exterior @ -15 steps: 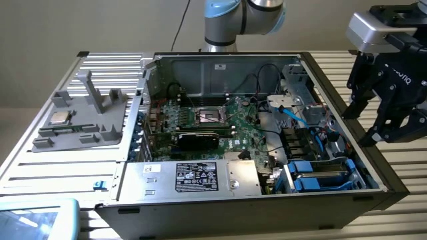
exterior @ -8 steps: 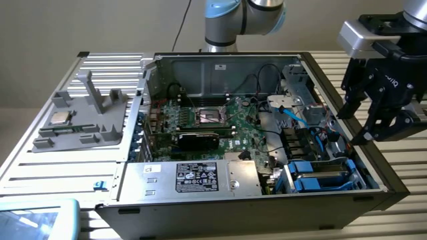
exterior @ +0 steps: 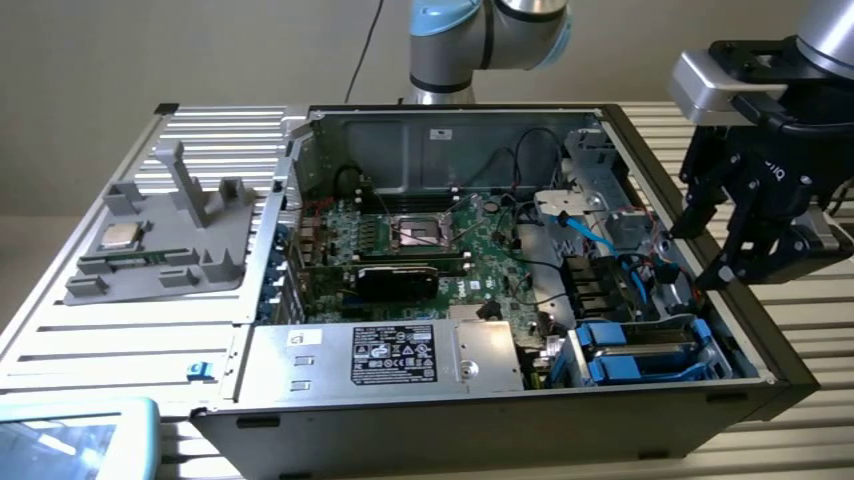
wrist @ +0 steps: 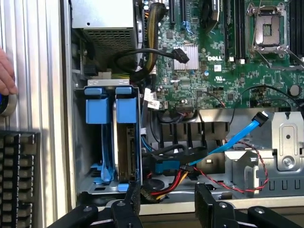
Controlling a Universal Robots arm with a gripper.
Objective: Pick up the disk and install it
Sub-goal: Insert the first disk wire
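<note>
The disk (exterior: 638, 350) sits on edge in its bright blue frame inside the drive cage, at the near right corner of the open computer case (exterior: 400, 130) in the exterior view. In the wrist view two blue frame tabs (wrist: 111, 105) stand side by side in the cage, with the silver-grey disk body (wrist: 124, 152) showing below one of them. My gripper (exterior: 767, 262) hangs above the case's right wall, above and apart from the cage. Its black fingers (wrist: 130, 204) are spread. The gripper (wrist: 166, 204) is open, with nothing between the fingers.
A grey power supply box (exterior: 387, 355) with a black label sits left of the cage. A blue cable (wrist: 237, 137) and red and yellow wires run beside the cage. A grey fixture (exterior: 174, 235) holds a processor chip (exterior: 123, 237). A hand (wrist: 5, 71) rests outside the case.
</note>
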